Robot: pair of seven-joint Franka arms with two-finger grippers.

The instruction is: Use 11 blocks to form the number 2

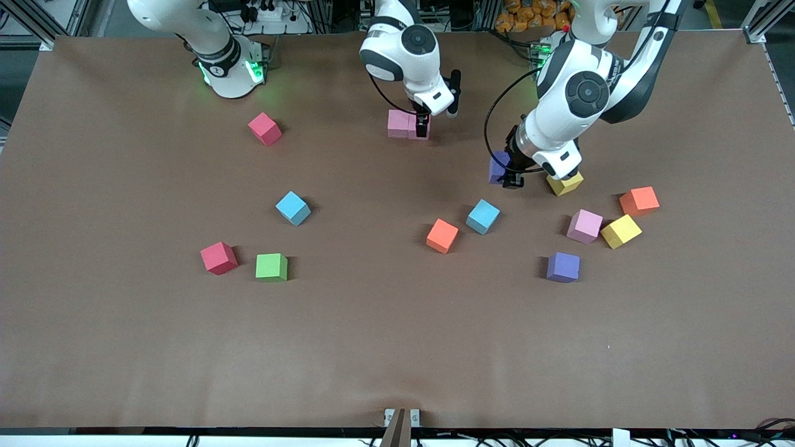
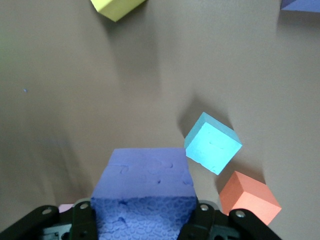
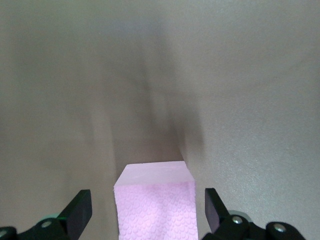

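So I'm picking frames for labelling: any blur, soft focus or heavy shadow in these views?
Front view: sharp and evenly lit, each cube casting a short shadow on the table. Left wrist view: the purple block in the left hand is crisp. Right wrist view: the table looks streaky and soft, with a dark shadow above the pink block under the right hand.

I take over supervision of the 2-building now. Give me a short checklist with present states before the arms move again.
1. Left gripper shut on the purple cube: ok.
2. Held purple cube up off the table: ok.
3. Right gripper open around the just-placed pink cube: ok.
4. That cube touching the other pink cube in the row: ok.
5. Row finished with a third cube: not ok.
6. Whether the two pink cubes sit flush: cannot tell.
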